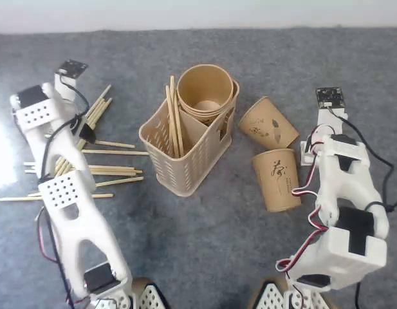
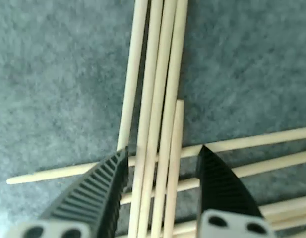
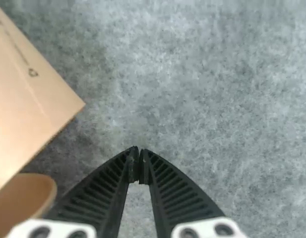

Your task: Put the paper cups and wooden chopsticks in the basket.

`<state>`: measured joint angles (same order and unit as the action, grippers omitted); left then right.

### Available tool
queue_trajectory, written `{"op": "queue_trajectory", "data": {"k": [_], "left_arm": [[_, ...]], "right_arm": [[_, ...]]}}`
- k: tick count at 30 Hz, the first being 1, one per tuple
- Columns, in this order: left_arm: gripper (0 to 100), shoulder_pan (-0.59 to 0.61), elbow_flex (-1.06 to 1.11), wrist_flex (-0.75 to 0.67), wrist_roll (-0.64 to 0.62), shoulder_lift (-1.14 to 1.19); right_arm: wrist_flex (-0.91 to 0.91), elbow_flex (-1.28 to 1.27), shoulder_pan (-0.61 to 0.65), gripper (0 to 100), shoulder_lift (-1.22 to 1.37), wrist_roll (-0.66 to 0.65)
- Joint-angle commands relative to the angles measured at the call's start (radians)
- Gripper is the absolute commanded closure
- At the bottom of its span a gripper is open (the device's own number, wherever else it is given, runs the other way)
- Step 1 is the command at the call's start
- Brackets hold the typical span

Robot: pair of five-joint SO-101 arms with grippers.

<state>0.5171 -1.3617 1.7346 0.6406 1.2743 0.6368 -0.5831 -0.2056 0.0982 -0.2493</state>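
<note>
Several chopsticks (image 2: 157, 74) sit between my left gripper's (image 2: 163, 149) parted jaws, so I'd close next; right gripper (image 3: 138, 151) is pinched together.

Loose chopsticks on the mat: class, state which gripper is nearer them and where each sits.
Left. The left gripper hangs open over the loose chopsticks, straddling several. The right gripper is shut over bare mat beside a fallen paper cup.

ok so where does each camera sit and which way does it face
high view: fixed overhead, looking down on basket, chopsticks, left arm and right arm.
left wrist view: on left wrist, facing down at chopsticks; open end effector straddles them.
right wrist view: on right wrist, facing mat beside a paper cup; shut end effector.
shared: high and left wrist views both show the chopsticks.
</note>
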Motion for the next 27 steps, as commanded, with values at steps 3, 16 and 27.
{"op": "queue_trajectory", "data": {"k": [3,16,27], "left_arm": [[88,0.008,-0.015,0.021,0.005,0.064],[91,0.025,0.076,0.023,0.009,0.061],[88,0.054,0.216,0.023,0.127,0.060]], "right_arm": [[-0.016,0.003,0.013,99.1,-0.054,0.002],[-0.027,0.003,0.013,99.1,-0.053,0.002],[-0.028,0.003,0.013,99.1,-0.053,0.002]]}}
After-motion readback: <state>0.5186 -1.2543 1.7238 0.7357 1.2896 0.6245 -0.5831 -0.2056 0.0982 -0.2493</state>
